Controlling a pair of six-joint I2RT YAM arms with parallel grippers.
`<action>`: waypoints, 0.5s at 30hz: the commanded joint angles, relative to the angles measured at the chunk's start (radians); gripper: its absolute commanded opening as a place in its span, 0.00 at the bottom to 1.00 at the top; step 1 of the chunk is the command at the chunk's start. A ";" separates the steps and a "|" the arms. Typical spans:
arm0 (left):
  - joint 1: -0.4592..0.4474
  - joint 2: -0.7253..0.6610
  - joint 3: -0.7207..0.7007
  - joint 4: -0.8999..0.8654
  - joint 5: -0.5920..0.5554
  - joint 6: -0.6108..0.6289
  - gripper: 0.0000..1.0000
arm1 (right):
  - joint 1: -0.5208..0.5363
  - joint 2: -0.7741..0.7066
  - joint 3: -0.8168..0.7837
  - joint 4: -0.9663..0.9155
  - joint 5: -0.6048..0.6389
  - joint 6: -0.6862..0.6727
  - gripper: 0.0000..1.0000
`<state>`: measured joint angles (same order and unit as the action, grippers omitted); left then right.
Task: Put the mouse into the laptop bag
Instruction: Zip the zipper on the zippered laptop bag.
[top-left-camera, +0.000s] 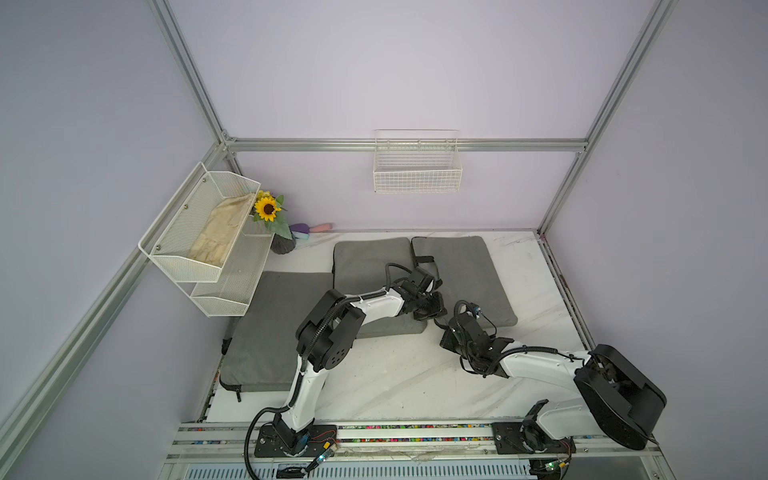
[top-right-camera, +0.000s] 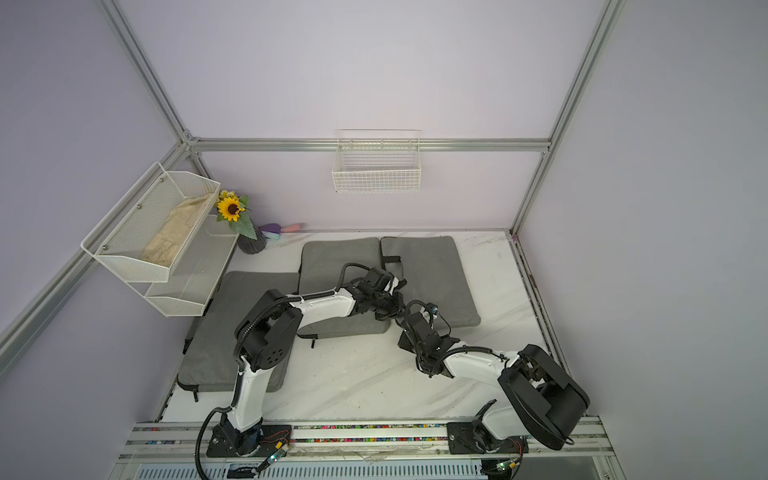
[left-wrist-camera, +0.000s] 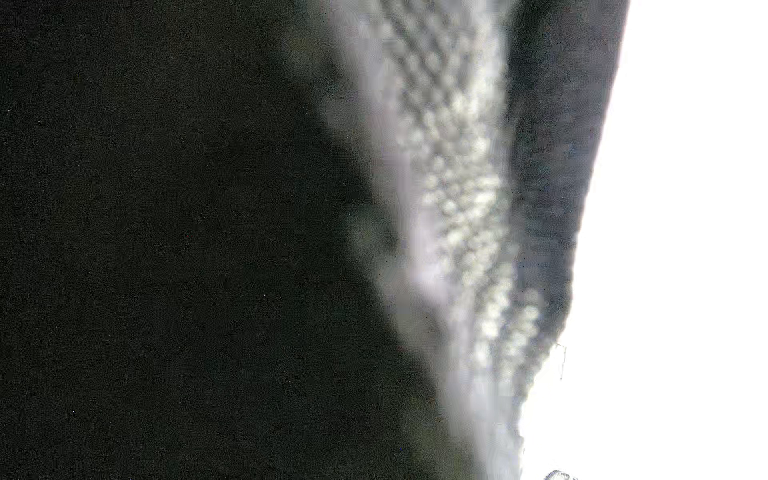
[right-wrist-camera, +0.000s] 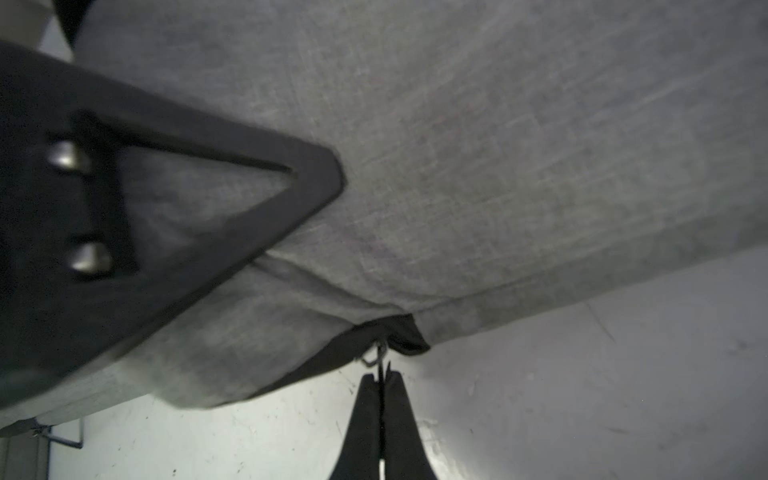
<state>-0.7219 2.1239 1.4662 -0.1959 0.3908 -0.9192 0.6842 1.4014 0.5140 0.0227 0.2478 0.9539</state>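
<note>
The right fingers (right-wrist-camera: 365, 409) are pressed together on the small metal zipper pull (right-wrist-camera: 376, 353) at the corner of a grey fabric laptop bag (right-wrist-camera: 498, 166), low in the centre of the right wrist view. The left fingers (right-wrist-camera: 249, 232), at that frame's left, lie on the bag's cloth, all but closed; whether they pinch it cannot be told. The bag lies on the white marbled desk (top-left-camera: 395, 374). No mouse shows in any view, so the task appears to be at the bag-opening stage, with unzipping, fetching and inserting the mouse left to do.
</note>
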 joint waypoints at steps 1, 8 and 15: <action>0.038 -0.079 0.071 -0.003 -0.013 0.033 0.00 | -0.029 -0.007 -0.018 -0.087 0.087 0.047 0.00; 0.045 -0.053 0.125 -0.017 0.005 0.055 0.00 | -0.045 -0.112 -0.033 -0.148 0.121 0.058 0.00; 0.050 0.041 0.245 -0.043 0.057 0.090 0.00 | -0.058 -0.147 -0.026 -0.183 0.127 0.038 0.00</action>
<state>-0.7155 2.1532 1.5703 -0.2569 0.4450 -0.8921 0.6491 1.2808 0.5045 -0.0376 0.2733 0.9855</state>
